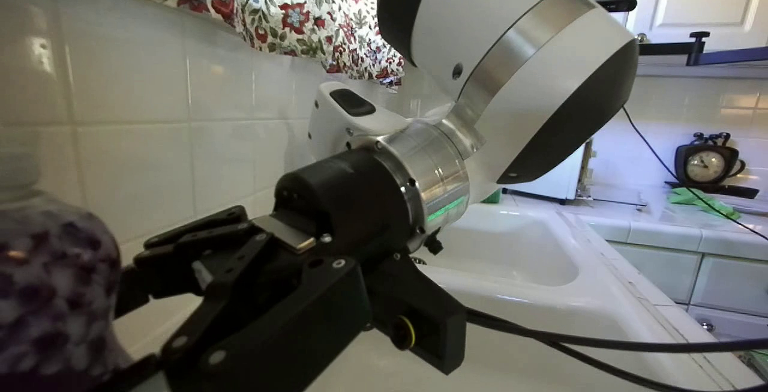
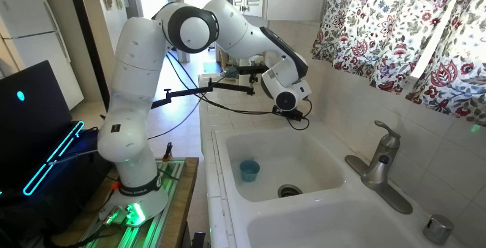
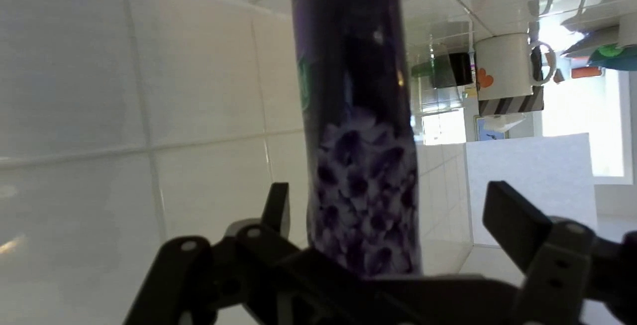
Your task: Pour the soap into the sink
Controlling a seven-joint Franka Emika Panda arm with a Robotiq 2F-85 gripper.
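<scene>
Purple-patterned plastic, probably weighty: the soap bottle (image 3: 363, 185) stands by the tiled wall (image 1: 135, 170), near a corner of the sink (image 2: 265, 208), base out of view. The tool (image 3: 387, 204) gapes wide, flanking it, gripping nothing. Smooth sides may slip or give; a firm hold across its flowered body looks best.

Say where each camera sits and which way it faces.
Wrist view: behind the open tool, seen along the bottom, facing the bottle.
Exterior view: beside the bottle, facing along the sink; tool and part of the arm show.
Exterior view: raised, facing the arm; it shows from the base up.
Both exterior views share arm, sink and curtain.
</scene>
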